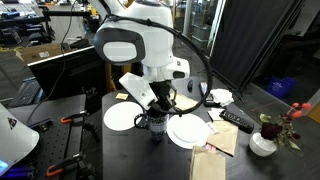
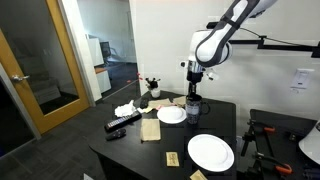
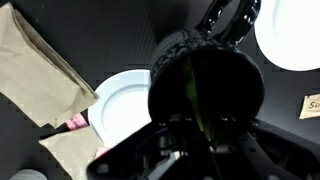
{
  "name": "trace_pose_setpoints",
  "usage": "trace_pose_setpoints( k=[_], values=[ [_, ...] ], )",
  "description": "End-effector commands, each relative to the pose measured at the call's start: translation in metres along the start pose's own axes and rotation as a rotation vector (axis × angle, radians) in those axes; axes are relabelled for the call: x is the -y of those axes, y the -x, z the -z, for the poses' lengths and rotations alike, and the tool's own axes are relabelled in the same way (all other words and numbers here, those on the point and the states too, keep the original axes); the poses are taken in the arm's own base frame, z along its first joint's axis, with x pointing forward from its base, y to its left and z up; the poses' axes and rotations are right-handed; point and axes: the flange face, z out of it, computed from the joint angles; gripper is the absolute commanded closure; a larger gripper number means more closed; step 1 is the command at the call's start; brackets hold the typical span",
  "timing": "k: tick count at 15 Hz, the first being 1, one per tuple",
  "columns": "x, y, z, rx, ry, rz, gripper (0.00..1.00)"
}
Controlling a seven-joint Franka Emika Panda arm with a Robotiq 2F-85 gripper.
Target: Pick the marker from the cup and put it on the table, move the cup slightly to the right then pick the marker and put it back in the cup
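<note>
While the arm hangs straight down over the table, the gripper sits low at the mouth of the cup, its jaws clenched tight. In the wrist view the marker shows as a yellow-green streak standing inside the cup, directly under the hand. Its upper end runs in between the fingers, so it looks pinched there, though the contact itself is dark and hard to make out. The marker is hidden inside the cup in both exterior views.

The cup stands upright on the dark tabletop right below the gripper. Just beside the hand lies a white plate, close against the cup, and another plate lies further off on the opposite side. Beyond the nearer plate, well clear of the hand, lie brown paper napkins.
</note>
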Motion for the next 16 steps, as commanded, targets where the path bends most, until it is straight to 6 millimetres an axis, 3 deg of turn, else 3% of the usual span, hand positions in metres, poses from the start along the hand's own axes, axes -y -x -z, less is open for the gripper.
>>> trace_pose_setpoints(
  k=[1, 10, 16],
  values=[
    [0.004, 0.003, 0.017, -0.032, 0.016, 0.022, 0.97],
    [0.012, 0.001, 0.06, -0.085, 0.042, 0.036, 0.97],
    [0.023, 0.001, 0.105, -0.138, 0.063, 0.052, 0.97]
  ],
)
